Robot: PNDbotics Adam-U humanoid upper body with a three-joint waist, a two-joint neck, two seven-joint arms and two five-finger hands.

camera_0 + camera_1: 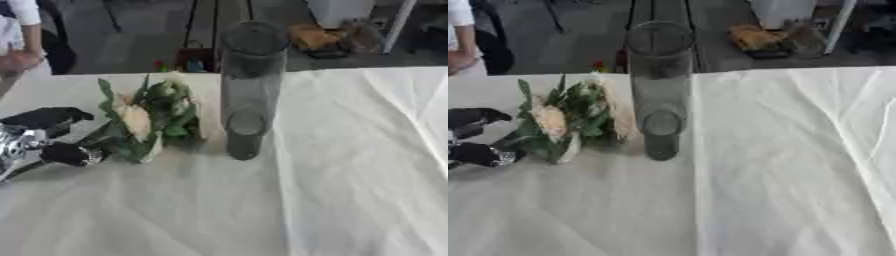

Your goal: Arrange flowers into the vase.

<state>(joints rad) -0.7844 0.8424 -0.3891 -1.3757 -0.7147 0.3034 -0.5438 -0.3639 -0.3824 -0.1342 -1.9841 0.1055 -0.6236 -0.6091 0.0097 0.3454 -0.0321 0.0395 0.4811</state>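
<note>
Just left of the table's middle, a tall smoky grey glass vase point(252, 90) stands upright on the white tablecloth point(350, 175), with nothing visible inside it. Beside it, to its left, a bunch of flowers point(149, 120) with pale cream blooms and green leaves lies near the cloth, its heads pointing right and close to the vase's lower wall. The left hand point(52, 140), black with silver joints, comes in from the left edge; its fingers and thumb are spread open at the lower stems, not gripping the bunch. The right hand shows in neither view.
</note>
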